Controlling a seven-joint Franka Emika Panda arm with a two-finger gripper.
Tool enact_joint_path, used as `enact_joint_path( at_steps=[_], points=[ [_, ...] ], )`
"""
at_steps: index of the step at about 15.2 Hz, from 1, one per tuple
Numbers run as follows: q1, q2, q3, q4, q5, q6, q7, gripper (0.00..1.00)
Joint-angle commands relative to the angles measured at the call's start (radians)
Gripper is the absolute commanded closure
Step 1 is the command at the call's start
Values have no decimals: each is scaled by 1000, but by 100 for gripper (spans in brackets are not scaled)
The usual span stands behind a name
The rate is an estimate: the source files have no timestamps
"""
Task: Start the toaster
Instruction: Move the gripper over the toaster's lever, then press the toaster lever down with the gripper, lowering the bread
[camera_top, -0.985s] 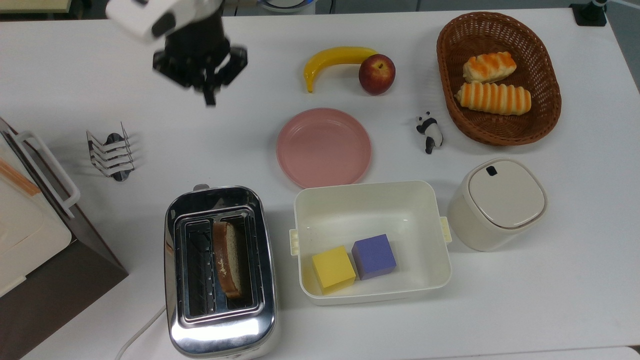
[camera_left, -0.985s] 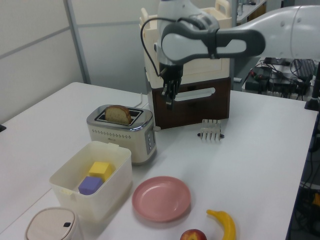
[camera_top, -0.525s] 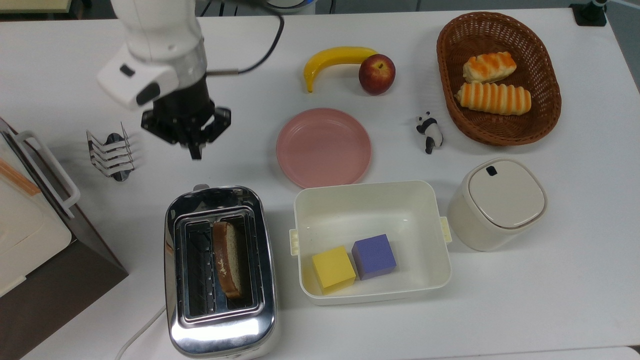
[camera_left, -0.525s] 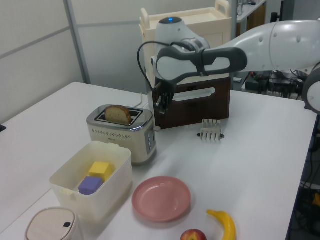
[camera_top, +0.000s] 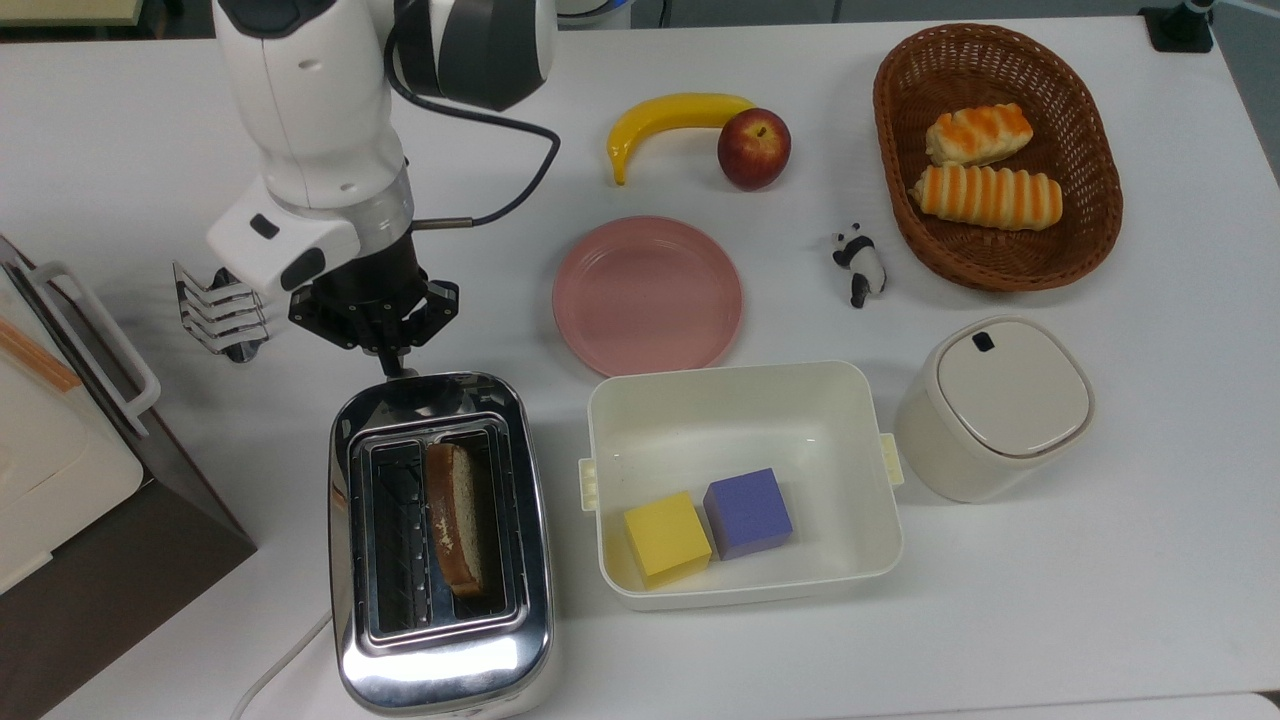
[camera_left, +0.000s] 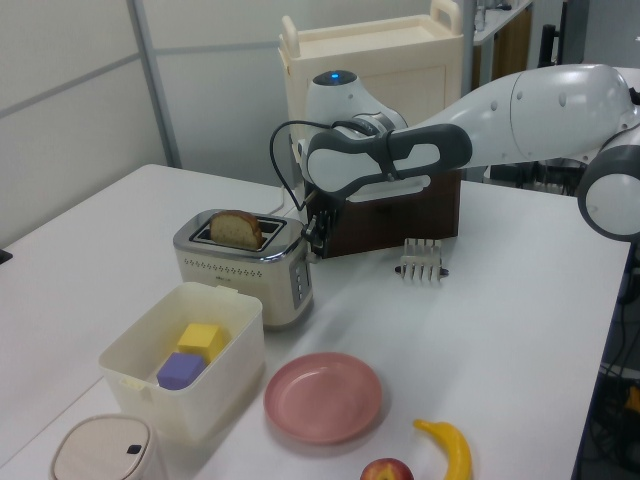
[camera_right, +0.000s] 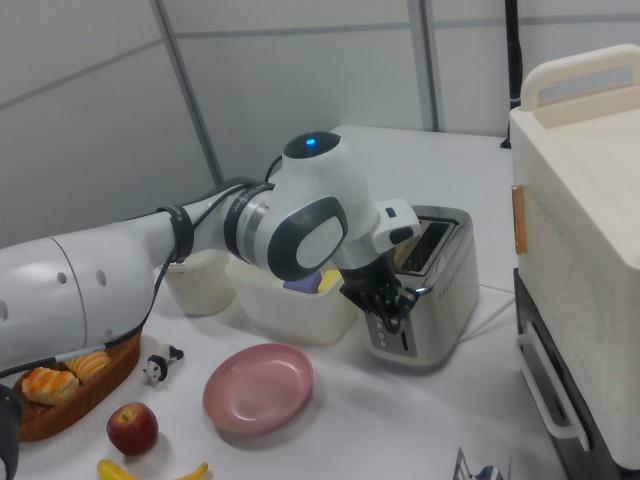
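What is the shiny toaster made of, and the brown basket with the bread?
The toaster looks like polished metal, likely chrome: it mirrors the light. The basket looks like woven wicker or a plastic copy: you can see crossing brown strands.

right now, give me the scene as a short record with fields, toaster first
toaster: chrome, two slots, near the table's front edge in the top view
bread slice: standing in one slot, sticking up above it
end effector: at the toaster's end that faces the pink plate's side of the table
cream tub: beside the toaster, holds a yellow cube and a purple cube
pink plate: bare
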Motion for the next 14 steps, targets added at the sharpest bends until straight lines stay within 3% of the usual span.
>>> enact_joint_path(
  at_steps=[1,14],
  points=[
    [4,41,-3,5,8,9,-22,100],
    [5,127,-4,-16,-1,109,-18,100]
  ],
)
